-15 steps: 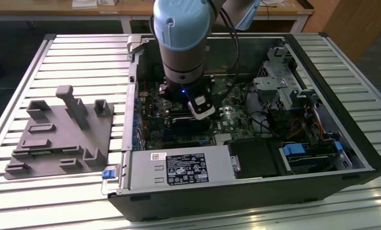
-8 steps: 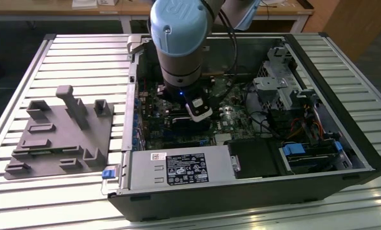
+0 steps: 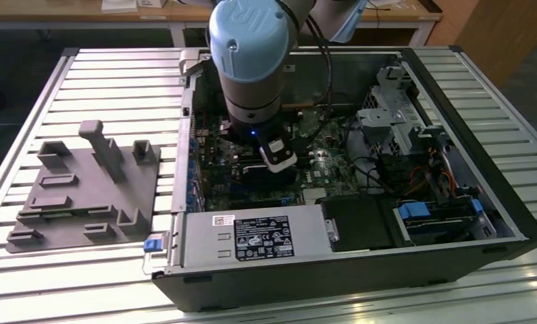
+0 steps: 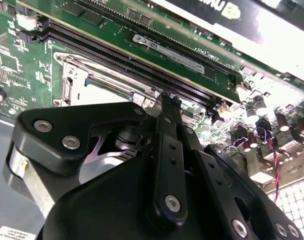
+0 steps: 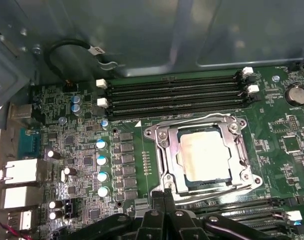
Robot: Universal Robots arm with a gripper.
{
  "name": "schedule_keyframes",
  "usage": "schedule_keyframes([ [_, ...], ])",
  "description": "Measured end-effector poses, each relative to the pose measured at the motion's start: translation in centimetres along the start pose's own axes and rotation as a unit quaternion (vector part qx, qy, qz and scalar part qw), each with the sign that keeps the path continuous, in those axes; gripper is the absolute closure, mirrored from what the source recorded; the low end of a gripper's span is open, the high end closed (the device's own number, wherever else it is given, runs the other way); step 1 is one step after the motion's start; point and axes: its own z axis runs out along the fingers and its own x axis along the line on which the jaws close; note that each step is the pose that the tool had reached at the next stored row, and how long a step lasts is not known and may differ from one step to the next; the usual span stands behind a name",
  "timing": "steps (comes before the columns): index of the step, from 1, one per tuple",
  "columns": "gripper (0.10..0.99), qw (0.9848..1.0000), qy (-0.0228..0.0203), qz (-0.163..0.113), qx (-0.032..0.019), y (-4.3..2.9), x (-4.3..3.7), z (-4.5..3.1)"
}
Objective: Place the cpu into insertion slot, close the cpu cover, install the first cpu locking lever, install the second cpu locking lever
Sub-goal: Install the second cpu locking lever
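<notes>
claw (image 5: pixel 164 197) shut, arm vertical above cpu (image 5: pixel 203 152)

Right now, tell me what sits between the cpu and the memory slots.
In the first wrist view, the cpu and the memory slots are separated by the cpu cover frame's edge and a green board strip.

The black gripper (image 4: pixel 167 102) has its fingers pressed together, and their tips are at the edge of the silvery cpu cover (image 4: pixel 99 82). The cover lies flat on the green board (image 4: pixel 22 65). Just beside it run long black memory slots (image 4: pixel 142 67).
</notes>
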Motion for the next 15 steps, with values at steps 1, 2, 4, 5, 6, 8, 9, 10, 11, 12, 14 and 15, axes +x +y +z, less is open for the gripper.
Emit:
schedule_keyframes([
  [1,0.980,1.0000,0.0000,0.000,-0.0001,0.03,0.01,0.05],
  [2,0.980,1.0000,0.0000,0.000,-0.0001,0.05,0.01,0.09],
  [4,0.980,1.0000,0.0000,0.000,-0.0002,0.09,0.03,0.18],
  [5,0.980,1.0000,0.0000,0.000,-0.0001,0.10,0.03,0.23],
  [6,0.980,1.0000,0.0000,0.000,-0.0002,0.11,0.03,0.28],
  [8,0.980,1.0000,0.0000,0.000,-0.0003,0.11,0.05,0.39],
  [9,0.980,1.0000,0.0000,0.000,-0.0003,0.11,0.05,0.43],
  [10,0.980,1.0000,0.0001,0.000,-0.0003,0.12,0.05,0.47],
  [11,0.980,1.0000,0.0001,0.000,-0.0005,0.13,0.06,0.51],
  [12,0.980,1.0000,0.0001,0.000,-0.0007,0.15,0.07,0.55],
  [14,0.980,1.0000,0.0001,0.000,-0.0012,0.19,0.08,0.65],
  [15,0.980,1.0000,0.0001,0.000,-0.0014,0.21,0.08,0.68],
])
